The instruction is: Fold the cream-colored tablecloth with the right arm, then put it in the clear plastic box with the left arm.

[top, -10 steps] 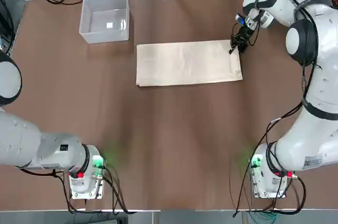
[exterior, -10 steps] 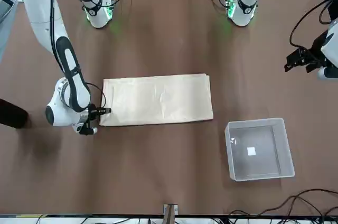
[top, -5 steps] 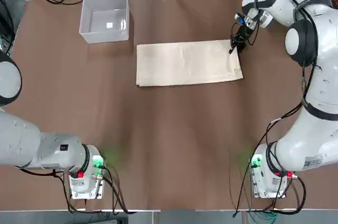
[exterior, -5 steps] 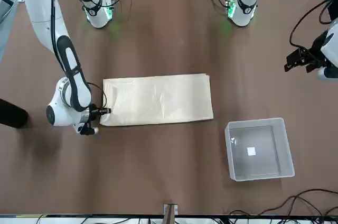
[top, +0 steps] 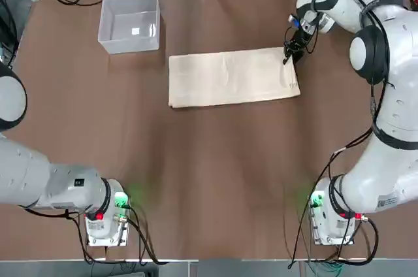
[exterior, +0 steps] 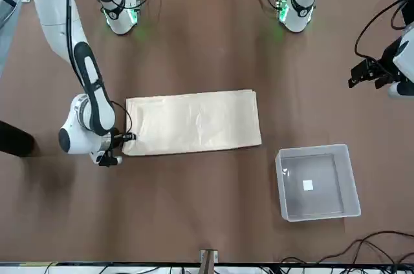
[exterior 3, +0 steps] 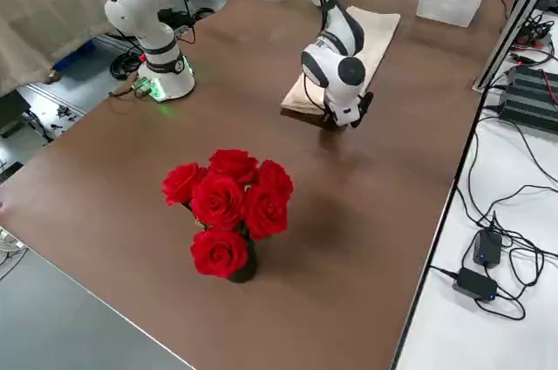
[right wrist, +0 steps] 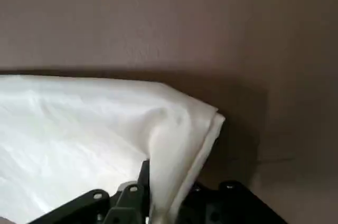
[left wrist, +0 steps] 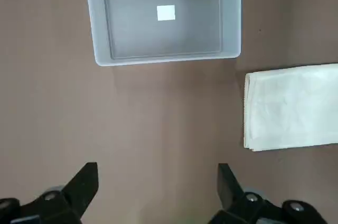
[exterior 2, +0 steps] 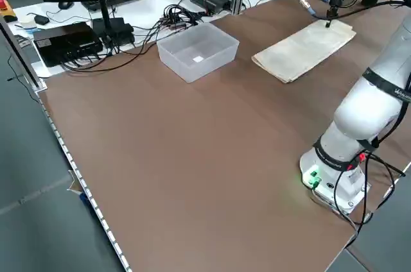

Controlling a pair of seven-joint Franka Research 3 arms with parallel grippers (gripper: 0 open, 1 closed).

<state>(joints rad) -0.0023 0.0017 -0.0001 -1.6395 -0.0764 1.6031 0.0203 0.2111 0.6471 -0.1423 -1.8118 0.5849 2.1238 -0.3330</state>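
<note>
Nearest the robot's side, the L gripper [left wrist: 158, 167] hangs over the brown table [top: 215, 185], off to the left of the cloth. Its jaws are wide apart w/ nothing in them, so the L arm's job, the box bit, isn't begun.

Next out, the R gripper [exterior: 132, 136] is down at the right-hand end of the cream cloth [top: 228, 78]. Its jaws are pinched tight on a corner, w/ layers bunched up btwn them.

The cloth lies flat in a long, neat strip, approx. in the middle. Its edge shows a few layers, so some folding is done. I think the R arm is about to fold this end over to make it smaller, prob. toward the left end. Can't tell how many folds are left.

Farthest out, to the left of the cloth & close to it, sits the clear box [top: 130, 23], w/ no cloth in it. So: folding part done, boxing all left. The strip looks too long for the box as is, so it prob. needs 1 more fold min.
</note>
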